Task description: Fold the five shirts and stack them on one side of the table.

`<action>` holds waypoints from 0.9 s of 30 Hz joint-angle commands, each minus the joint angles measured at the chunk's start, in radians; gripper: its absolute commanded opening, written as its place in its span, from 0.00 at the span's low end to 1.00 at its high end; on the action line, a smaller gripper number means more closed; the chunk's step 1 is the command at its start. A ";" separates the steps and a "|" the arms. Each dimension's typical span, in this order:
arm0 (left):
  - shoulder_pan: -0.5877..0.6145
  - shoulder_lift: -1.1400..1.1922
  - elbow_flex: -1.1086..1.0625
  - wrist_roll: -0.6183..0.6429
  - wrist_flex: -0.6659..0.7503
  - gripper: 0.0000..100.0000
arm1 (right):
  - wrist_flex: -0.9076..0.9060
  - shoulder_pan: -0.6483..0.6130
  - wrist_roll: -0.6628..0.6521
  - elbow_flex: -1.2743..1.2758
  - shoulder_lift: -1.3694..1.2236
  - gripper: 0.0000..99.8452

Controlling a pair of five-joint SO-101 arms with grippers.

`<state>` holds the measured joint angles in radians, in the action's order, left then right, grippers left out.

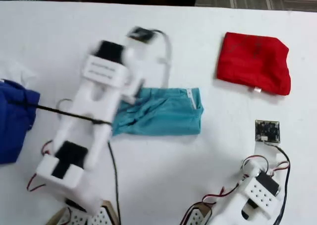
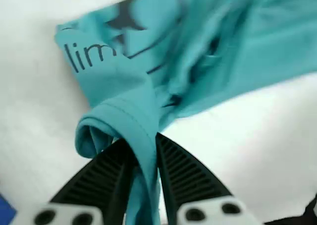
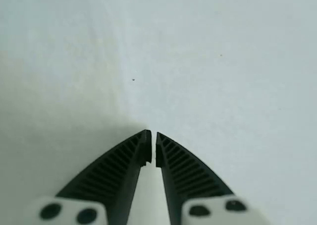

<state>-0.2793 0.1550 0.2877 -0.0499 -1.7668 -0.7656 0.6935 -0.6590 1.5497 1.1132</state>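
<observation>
Left end effector [image 2: 142, 144] pinches the dark-lettered teal shirt [image 2: 208, 51]; right end effector [image 3: 150, 146] closed on nothing. Red shirt [image 1: 253, 63] far right, blue shirt [image 1: 15, 118] left.

Dark lettering [image 2: 84, 56] (partly hidden) on teal shirt [image 2: 237, 41]

Teal shirt [image 1: 163, 112] is carrying dark lettering. Red shirt [image 1: 253, 62] is showing a white tag [image 1: 257, 90]. Blue shirt [image 1: 14, 121] is contrasting against white table [image 1: 163, 180].

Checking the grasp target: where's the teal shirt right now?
High view: the teal shirt lies mid-table, between the blue shirt at the left edge and the red shirt at upper right. In the left wrist view, the left claw pinches its hem.
</observation>
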 commanded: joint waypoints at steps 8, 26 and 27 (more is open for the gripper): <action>-0.235 -0.041 0.189 -0.077 0.218 0.02 | -0.001 0.005 0.009 -0.005 0.024 0.02; -0.270 0.278 0.553 -0.100 0.133 0.27 | -0.001 0.005 0.009 -0.005 0.024 0.02; -0.259 0.278 0.588 -0.100 0.106 0.26 | -0.001 0.005 0.009 -0.005 0.024 0.02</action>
<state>-0.5646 0.4465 0.7434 -0.1419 -1.5934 -0.7656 0.6935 -0.6590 1.5497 1.1132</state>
